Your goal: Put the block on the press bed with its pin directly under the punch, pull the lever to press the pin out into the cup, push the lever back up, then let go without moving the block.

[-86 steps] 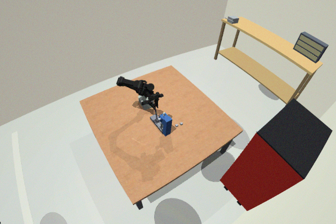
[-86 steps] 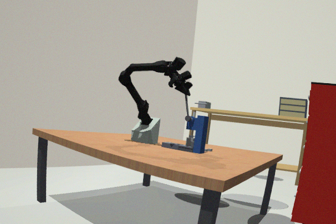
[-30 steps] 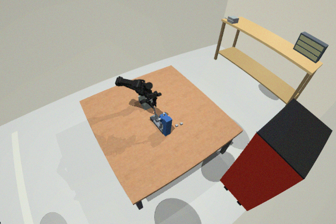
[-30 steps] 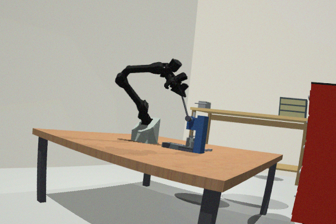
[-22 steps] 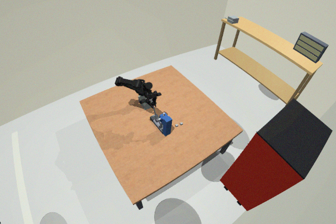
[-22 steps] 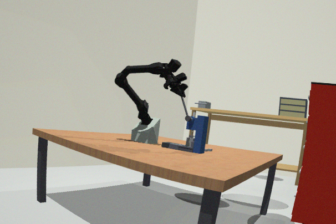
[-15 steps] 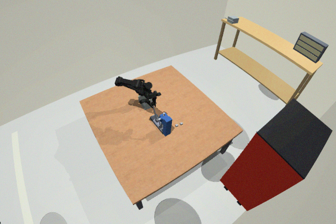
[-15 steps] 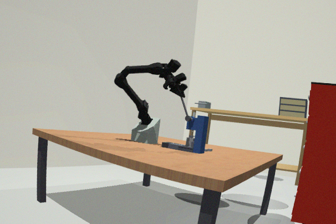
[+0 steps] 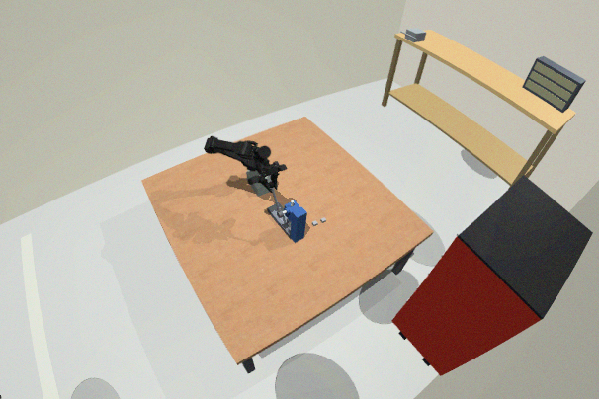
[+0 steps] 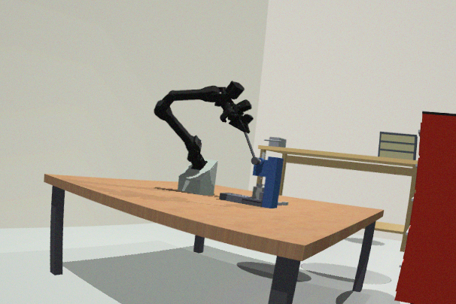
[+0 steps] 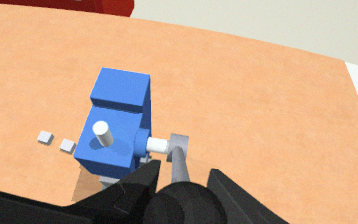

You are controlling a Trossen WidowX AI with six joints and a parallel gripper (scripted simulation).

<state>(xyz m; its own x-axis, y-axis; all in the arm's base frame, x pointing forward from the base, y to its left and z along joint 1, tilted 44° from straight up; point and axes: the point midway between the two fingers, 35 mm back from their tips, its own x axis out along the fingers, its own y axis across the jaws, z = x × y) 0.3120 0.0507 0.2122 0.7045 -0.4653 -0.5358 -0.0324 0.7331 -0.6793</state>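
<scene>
wrist view, claw (image 9: 272,185) (image 10: 247,131) (image 11: 186,165), bottom centre: mostly closed, gripping lever (image 9: 276,197) (image 10: 250,146) (image 11: 179,167) | blue press (image 9: 298,224) (image 10: 273,182) (image 11: 120,87), left of centre: stood on bench (image 9: 257,296) (image 10: 173,215) (image 11: 260,90) | grey block (image 10: 258,193) (image 11: 110,183), lower left: was under press head, pin alignment unreadable | red cabinet (image 9: 467,306) (image 10: 440,207) (image 11: 107,7): upper left, beyond

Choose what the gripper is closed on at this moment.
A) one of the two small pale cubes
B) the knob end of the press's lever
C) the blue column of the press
B: the lever runs from the blue press up to the gripper.
</scene>
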